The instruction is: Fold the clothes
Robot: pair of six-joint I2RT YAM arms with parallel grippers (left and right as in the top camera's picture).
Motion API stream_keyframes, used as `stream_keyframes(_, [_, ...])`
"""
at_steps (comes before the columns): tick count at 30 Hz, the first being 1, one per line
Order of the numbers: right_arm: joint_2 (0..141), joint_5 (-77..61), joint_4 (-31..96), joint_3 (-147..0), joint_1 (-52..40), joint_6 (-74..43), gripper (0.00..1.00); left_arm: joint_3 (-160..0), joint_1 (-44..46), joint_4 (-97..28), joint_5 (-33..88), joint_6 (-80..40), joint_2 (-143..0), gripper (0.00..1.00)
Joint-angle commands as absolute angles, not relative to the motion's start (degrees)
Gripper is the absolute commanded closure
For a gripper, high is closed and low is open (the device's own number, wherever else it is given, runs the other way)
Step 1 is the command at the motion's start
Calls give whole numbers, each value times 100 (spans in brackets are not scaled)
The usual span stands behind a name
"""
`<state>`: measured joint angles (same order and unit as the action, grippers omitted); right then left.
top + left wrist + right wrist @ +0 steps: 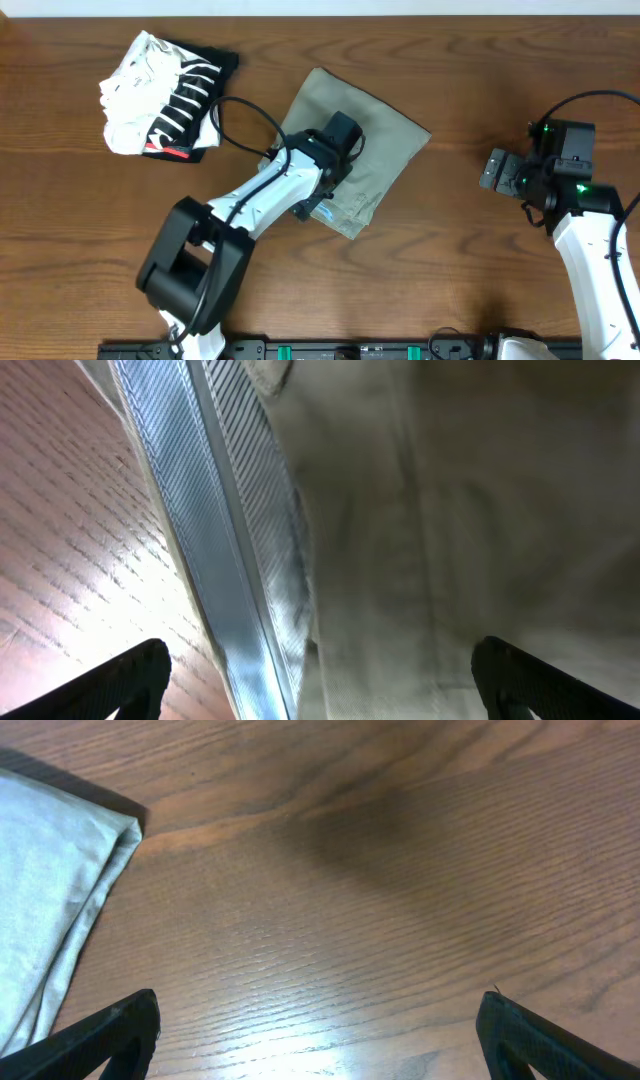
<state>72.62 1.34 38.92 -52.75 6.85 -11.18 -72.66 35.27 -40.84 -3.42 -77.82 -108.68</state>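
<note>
The khaki shorts [372,135] lie folded into a rough square at the table's upper middle. My left gripper [335,150] hovers over their left part, open. In the left wrist view the khaki cloth [480,510] fills the right side, and the pale blue waistband [230,560] runs down between the wide-apart black fingertips [135,675]. My right gripper [497,172] stands open to the right of the shorts, over bare wood. In the right wrist view a folded corner of the shorts [50,870] shows at far left, and nothing lies between the fingers [115,1035].
A folded black-and-white striped garment with a red mark [165,95] lies at the upper left. A black cable [245,125] loops between it and the shorts. The wooden table [450,260] spreads around both arms.
</note>
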Motion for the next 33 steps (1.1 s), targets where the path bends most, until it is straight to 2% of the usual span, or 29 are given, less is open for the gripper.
stream_keyframes(1, [7231,211,3881,-5258,722,-1199,1,-7231,3505,-4108,-440,-7835,-11179,2])
stream_keyframes(12, [7231,211,3881,-5258,722,-1199,1,-7111,3507,-4213,-314,-7837,-11292,2])
stream_keyframes(22, [7231,211,3881,-5258,722,-1199,0,-6584,3507,-3750,-172,-8224,-11354,0])
stream_keyframes(31, [7231,211,3905,-5258,722,-1199,1,-6519,3511,-3719,-176,-8219,-11362,38])
stream_keyframes(33, [7231,213,3905,-5258,722,-1199,1,-6488,3511,-3721,-176,-8217,-11362,43])
